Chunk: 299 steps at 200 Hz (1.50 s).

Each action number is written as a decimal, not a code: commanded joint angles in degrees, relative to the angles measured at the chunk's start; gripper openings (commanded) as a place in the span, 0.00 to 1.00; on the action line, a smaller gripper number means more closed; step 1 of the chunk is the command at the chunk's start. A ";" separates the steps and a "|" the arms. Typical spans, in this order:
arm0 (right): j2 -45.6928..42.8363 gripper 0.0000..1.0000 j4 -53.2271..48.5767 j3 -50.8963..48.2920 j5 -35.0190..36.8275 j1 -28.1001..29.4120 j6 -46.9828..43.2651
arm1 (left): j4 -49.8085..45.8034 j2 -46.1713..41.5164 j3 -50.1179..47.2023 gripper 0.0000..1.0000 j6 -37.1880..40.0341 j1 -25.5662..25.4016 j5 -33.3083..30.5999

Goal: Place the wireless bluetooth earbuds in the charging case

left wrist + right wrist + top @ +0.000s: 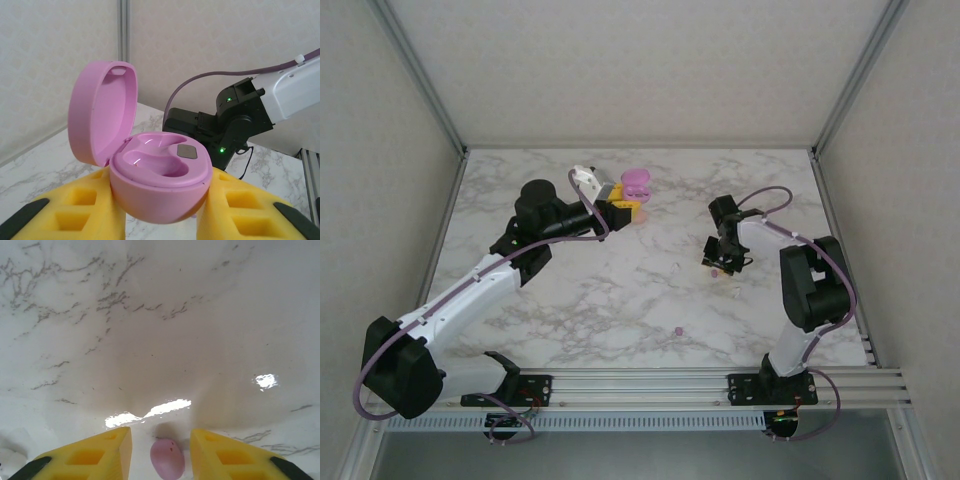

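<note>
The marble table [620, 290] carries a pinkish earbud [167, 465], a second pinkish earbud [678, 330] and a white earbud [737, 292].

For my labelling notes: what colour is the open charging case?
Pinkish lilac; the charging case shows best in the left wrist view.

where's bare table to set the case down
The table is bare in the middle, between the charging case and the near rail, and at the far right corner. Crowded around the right gripper: a pink earbud between its fingers, another bud nearby.
</note>
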 commanded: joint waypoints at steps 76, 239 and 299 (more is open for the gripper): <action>5.95 0.35 -8.46 6.53 0.27 1.37 -13.59 | -1.32 -1.19 2.06 0.25 0.49 -0.43 0.70; 9.62 0.25 -14.75 11.62 2.83 1.96 -20.59 | -1.97 -0.29 2.13 0.25 1.30 -0.47 -0.44; 10.27 0.25 -15.47 11.16 2.46 1.96 -21.31 | -1.98 -1.43 1.49 0.25 1.26 -0.47 -0.53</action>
